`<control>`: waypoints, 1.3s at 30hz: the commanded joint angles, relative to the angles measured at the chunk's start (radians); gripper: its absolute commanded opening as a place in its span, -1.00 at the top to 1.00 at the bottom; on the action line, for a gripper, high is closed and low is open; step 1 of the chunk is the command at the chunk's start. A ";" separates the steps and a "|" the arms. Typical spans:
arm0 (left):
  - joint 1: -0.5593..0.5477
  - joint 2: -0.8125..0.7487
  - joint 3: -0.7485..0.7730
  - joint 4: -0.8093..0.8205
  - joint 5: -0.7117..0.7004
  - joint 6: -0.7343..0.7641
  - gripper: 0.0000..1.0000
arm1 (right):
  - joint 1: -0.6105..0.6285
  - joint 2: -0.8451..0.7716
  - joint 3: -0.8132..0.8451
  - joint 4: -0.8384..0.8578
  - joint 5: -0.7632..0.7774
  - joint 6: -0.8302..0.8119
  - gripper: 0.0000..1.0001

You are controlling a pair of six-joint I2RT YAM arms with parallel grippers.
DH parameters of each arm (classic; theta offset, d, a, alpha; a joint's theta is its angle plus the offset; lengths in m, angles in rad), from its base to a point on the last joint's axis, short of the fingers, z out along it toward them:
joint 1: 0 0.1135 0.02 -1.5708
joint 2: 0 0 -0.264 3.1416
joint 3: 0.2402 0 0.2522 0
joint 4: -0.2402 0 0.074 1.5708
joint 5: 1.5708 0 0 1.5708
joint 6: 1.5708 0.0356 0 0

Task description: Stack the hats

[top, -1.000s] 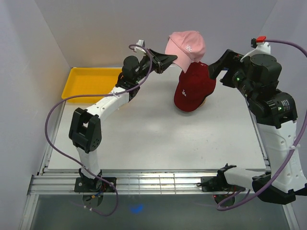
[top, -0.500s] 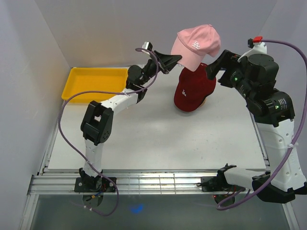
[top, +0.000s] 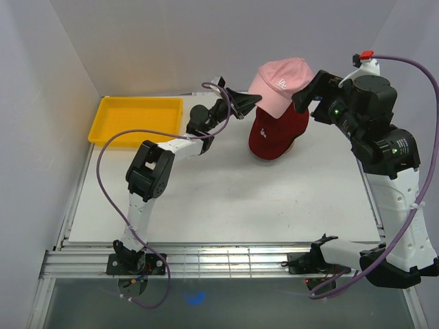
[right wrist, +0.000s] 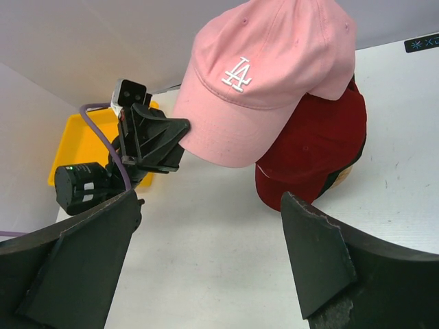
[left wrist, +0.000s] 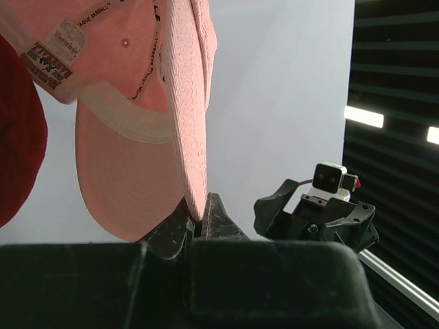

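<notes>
Your left end effector (top: pixel 250 102) pinches the pink hat (top: pixel 284 77) by its brim, just above the red hat (top: pixel 276 133); right end effector (top: pixel 300 102) spread.

We find open passage across the near and middle white tabletop (top: pixel 226 192). At the far side the dark red fabric cap (top: pixel 278 133) blocks the way, with the pink fabric cap with a white logo (top: pixel 282 77) just above it. The left gripper (top: pixel 255 101), pinching the pink brim, and the right gripper (top: pixel 305 103), spread wide, crowd both flanks. The yellow plastic tray (top: pixel 137 118) fills the far left corner.
</notes>
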 commanded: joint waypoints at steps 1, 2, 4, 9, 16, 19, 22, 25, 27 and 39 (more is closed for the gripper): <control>-0.010 -0.020 -0.004 0.122 0.015 -0.028 1.00 | -0.006 0.002 0.021 0.051 -0.004 -0.006 -0.79; -0.010 -0.017 -0.004 0.129 0.016 -0.035 1.00 | -0.006 0.003 0.020 0.051 -0.006 -0.008 -0.79; -0.017 0.006 0.010 0.157 0.019 -0.058 1.00 | -0.006 0.005 0.020 0.054 -0.006 -0.008 -0.79; -0.043 0.020 0.020 0.142 0.035 -0.044 1.00 | -0.008 0.011 0.024 0.054 -0.009 -0.009 -0.79; -0.043 0.065 0.048 0.142 0.050 -0.067 1.00 | -0.009 0.012 0.028 0.053 -0.013 -0.015 -0.79; -0.043 0.085 0.051 0.166 0.035 -0.092 1.00 | -0.009 0.011 0.029 0.048 -0.013 -0.023 -0.79; -0.038 0.060 -0.007 0.181 0.030 -0.084 1.00 | -0.012 0.006 0.026 0.048 -0.003 -0.031 -0.79; -0.021 0.036 -0.111 0.258 0.006 -0.112 1.00 | -0.015 0.009 0.028 0.049 -0.012 -0.034 -0.79; -0.011 0.033 -0.151 0.310 0.000 -0.130 1.00 | -0.017 0.009 0.018 0.049 -0.016 -0.034 -0.79; 0.014 0.039 -0.283 0.396 0.006 -0.179 1.00 | -0.022 0.008 -0.009 0.053 -0.021 -0.040 -0.79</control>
